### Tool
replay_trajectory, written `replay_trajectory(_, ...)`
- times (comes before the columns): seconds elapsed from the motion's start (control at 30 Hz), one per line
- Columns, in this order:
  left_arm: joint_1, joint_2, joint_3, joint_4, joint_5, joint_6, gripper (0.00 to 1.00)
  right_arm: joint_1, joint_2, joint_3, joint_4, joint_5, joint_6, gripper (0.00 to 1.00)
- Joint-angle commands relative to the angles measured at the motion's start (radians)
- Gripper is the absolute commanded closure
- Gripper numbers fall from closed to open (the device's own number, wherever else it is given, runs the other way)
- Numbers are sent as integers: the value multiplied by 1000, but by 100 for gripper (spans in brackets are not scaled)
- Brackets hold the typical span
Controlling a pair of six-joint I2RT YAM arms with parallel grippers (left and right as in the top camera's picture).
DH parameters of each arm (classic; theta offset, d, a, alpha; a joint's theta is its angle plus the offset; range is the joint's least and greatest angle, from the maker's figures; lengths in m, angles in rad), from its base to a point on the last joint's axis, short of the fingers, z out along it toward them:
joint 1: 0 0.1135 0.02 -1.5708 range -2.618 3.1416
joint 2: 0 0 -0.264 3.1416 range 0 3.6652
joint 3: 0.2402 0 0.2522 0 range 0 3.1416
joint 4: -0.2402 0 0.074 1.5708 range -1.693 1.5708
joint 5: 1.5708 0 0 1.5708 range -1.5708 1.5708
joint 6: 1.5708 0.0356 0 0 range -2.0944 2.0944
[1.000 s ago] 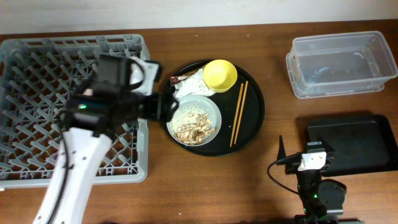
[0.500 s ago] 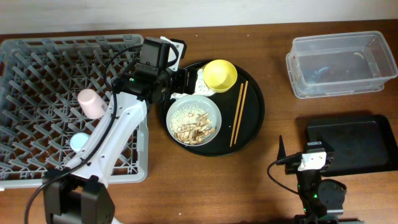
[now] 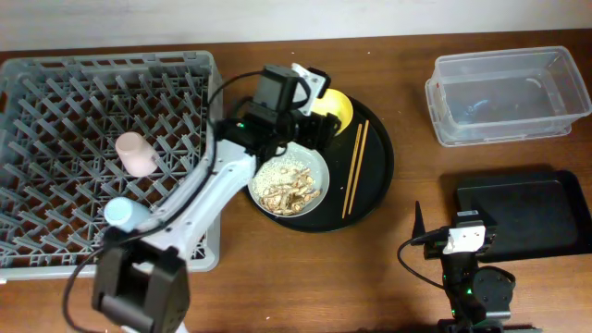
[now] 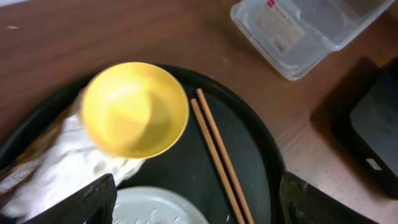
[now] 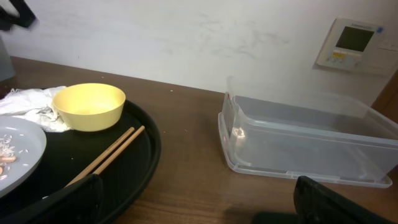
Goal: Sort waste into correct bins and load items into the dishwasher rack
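Observation:
My left gripper (image 3: pixel 313 125) is open and empty, hovering above the round black tray just left of the small yellow bowl (image 3: pixel 339 107). In the left wrist view the bowl (image 4: pixel 134 109) lies ahead of the open fingers (image 4: pixel 84 200), with the white napkin (image 4: pixel 56 168) to its left, the chopsticks (image 4: pixel 217 155) to its right and the plate (image 4: pixel 155 208) below. The grey-green plate (image 3: pixel 294 180) holds rice and brown scraps. The pink cup (image 3: pixel 135 153) and the light-blue cup (image 3: pixel 120 215) lie in the grey rack (image 3: pixel 55 111). My right gripper (image 3: pixel 467 229) is open and empty, low at the front right.
The clear tub (image 3: pixel 509 92) stands at the back right, and the flat black bin (image 3: pixel 527 213) lies in front of it beside my right gripper. The round black tray (image 3: pixel 377 176) sits at the table's middle. The right wrist view shows the tub (image 5: pixel 305 137) and the bowl (image 5: pixel 89 104).
My left arm has swung right from over the rack to above the black tray near the yellow bowl. The pink and blue cups now show in the rack. The right arm has not moved.

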Motion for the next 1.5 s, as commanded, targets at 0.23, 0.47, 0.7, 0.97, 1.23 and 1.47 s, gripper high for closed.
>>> replay_trajectory(0.23,-44,171,5,140,-44,145,22,5,-5,-9,-2,9,-6,2)
replay_trajectory(0.47,-106,223,5,229,-252,425,25,5,-5,-9,-2,8,-6,2)
replay_trajectory(0.7,-106,305,5,308,-255,441,28,5,-5,-9,-2,9,-6,2)
replay_trajectory(0.97,-106,330,8,362,-256,443,28,5,-5,-9,-2,9,-6,2)
replay_trajectory(1.23,-53,94,13,224,-352,217,23,5,-5,-9,-2,9,-6,2)
replay_trajectory(1.47,182,-92,12,-177,-491,44,1,5,-5,-9,-2,9,-6,2)
